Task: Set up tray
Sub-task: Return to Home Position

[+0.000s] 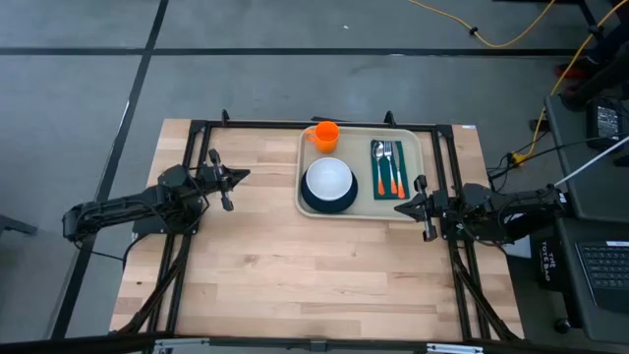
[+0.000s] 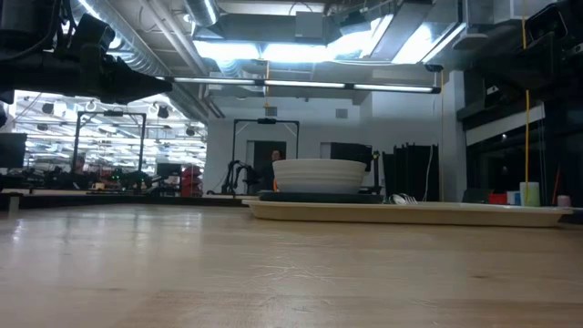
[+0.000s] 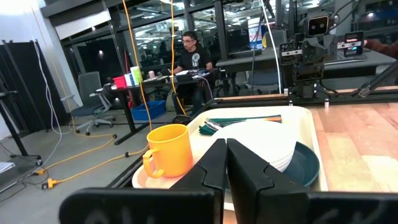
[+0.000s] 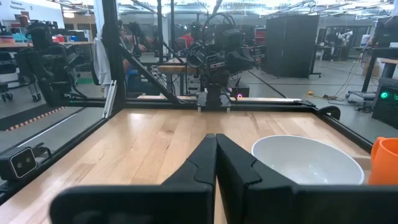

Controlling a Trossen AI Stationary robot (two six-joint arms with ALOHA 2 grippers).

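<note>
The beige tray (image 1: 414,157) lies flat on the far right part of the wooden table. On it stand an orange cup (image 1: 325,135) and a white bowl (image 1: 329,178) set on a dark teal plate (image 1: 316,206). A dark green napkin (image 1: 377,187) with orange-handled cutlery (image 1: 390,169) lies in the tray's right part. My left gripper (image 1: 244,174) is shut, well to the left of the tray. My right gripper (image 1: 397,207) is shut above the tray's near right corner. In the low view the bowl (image 2: 319,174) sits on the tray (image 2: 437,212).
A black frame (image 1: 256,125) runs along the table's far edge and down both sides. Bare wood (image 1: 295,275) fills the near half of the table. In the left wrist view a person (image 3: 191,59) sits at a desk beyond the table. A laptop (image 1: 601,270) lies off the right side.
</note>
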